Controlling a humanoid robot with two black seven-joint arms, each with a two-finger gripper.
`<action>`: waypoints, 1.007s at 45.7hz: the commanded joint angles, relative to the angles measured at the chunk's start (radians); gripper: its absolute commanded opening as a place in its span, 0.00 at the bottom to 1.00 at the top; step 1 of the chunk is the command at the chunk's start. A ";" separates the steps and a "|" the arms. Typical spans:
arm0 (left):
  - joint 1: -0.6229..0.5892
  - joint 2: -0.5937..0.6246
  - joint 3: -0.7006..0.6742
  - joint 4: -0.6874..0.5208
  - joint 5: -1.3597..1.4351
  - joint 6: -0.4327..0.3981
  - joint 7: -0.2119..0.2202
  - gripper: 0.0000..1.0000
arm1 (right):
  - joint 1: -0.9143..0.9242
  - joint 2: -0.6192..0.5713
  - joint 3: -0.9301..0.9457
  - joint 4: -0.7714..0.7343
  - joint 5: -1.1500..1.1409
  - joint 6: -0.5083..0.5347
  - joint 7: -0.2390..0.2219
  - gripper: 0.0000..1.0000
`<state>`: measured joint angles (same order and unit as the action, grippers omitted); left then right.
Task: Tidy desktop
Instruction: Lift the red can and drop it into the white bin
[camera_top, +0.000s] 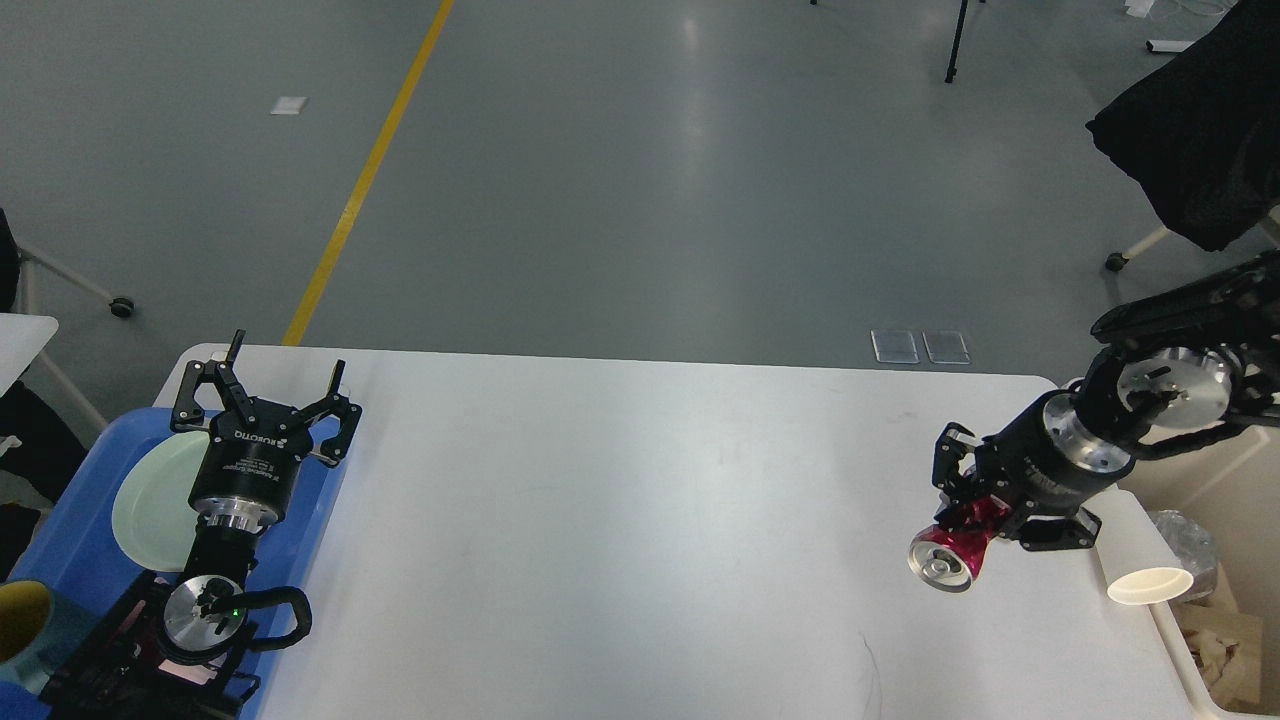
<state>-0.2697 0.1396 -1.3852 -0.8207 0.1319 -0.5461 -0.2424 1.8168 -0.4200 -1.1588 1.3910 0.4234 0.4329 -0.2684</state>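
Note:
The desktop (620, 520) is a wide white tabletop with rounded corners. My right gripper (968, 520) is shut on a crushed red can (948, 550) with a silver end and holds it in the air above the desktop's right side. My left gripper (262, 388) is open and empty, raised over the far left corner of the desktop, above a blue tray (60, 540).
The blue tray holds a pale green plate (150, 500) and a cup with a yellow inside (22, 610). A cream-white open bin (1210, 610) stands at the desktop's right edge, with paper and plastic scraps inside. A black-draped chair (1190, 150) stands far right.

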 joint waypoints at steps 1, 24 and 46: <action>0.000 0.000 0.000 0.000 0.000 0.000 0.000 0.96 | 0.211 0.021 -0.102 0.085 -0.080 0.084 0.000 0.00; 0.000 0.000 0.000 0.000 0.000 0.000 0.000 0.96 | 0.581 0.078 -0.182 0.201 -0.183 0.305 -0.002 0.00; 0.000 0.000 0.000 0.000 0.000 0.000 0.000 0.96 | 0.231 -0.198 -0.317 -0.171 -0.170 0.172 0.000 0.00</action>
<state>-0.2698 0.1396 -1.3852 -0.8207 0.1319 -0.5461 -0.2423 2.2008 -0.5194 -1.4769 1.3583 0.2481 0.6400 -0.2699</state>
